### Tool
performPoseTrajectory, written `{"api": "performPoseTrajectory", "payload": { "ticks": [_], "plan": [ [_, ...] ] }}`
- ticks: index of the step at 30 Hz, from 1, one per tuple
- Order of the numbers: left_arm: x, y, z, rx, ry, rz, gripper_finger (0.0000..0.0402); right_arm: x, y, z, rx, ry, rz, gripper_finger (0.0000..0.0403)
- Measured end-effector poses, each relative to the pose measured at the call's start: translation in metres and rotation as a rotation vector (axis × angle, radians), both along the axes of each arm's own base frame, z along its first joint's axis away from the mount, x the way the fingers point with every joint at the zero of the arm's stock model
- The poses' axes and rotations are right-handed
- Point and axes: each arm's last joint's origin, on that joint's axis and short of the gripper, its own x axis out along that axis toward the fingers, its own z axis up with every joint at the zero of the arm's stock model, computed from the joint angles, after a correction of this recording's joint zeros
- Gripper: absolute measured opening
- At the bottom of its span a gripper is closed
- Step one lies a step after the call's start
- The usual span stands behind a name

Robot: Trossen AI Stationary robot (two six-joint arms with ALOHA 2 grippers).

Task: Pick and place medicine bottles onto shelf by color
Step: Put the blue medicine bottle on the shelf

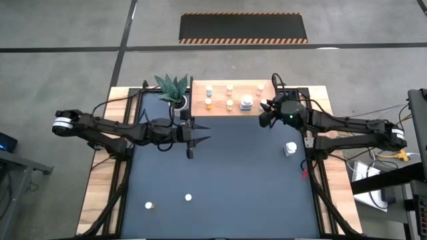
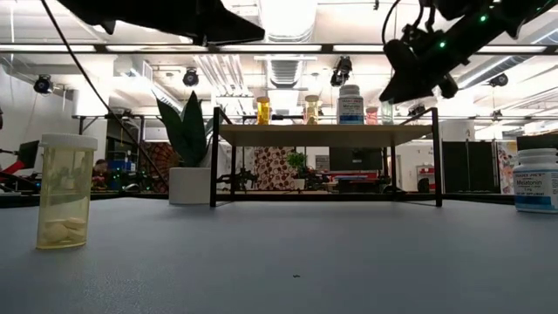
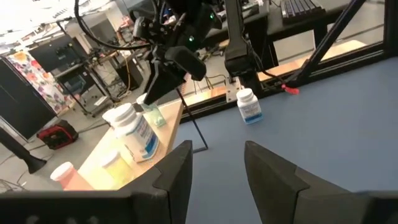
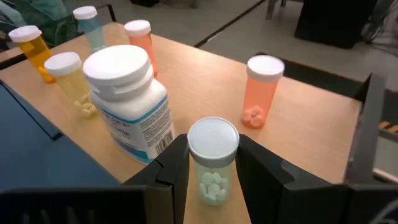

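The light-wood shelf [image 1: 233,95] stands at the table's far edge and holds several white-capped bottles, among them a large white one [image 4: 127,99], a pink-orange one [image 4: 261,90] and a yellow one [image 4: 68,74]. My right gripper [image 4: 212,155] is over the shelf's near right corner [image 1: 265,113], shut on a small pale bottle [image 4: 212,168]. My left gripper [image 3: 217,152] is open and empty above the table [image 1: 203,133], just in front of the shelf's left end. My right gripper pinches the pale bottle's sides just below its white cap [image 4: 212,140] between its two fingers [image 4: 177,168]. The fingers slant down from the table's right. The bottle stands upright at the shelf's near right corner [image 3: 152,115]; I cannot tell whether its base rests on the board.
A white bottle [image 1: 290,148] stands on the blue table at the right and also shows in the low view [image 2: 534,179]. Two small bottles [image 1: 149,206] [image 1: 188,197] stand near the front, one of them yellow [image 2: 63,192]. A potted plant [image 1: 173,90] stands left of the shelf.
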Motion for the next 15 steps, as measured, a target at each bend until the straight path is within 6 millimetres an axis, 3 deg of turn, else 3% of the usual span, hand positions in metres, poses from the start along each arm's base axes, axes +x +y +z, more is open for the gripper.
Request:
{"api": "performPoseTrajectory", "payload": {
  "ticks": [15],
  "plan": [
    [-0.0040,0.0004,0.0014,0.006,-0.011,0.002,0.0128,0.0083,-0.0045,-0.0067,0.022,0.009,-0.006,0.0127]
  ]
}}
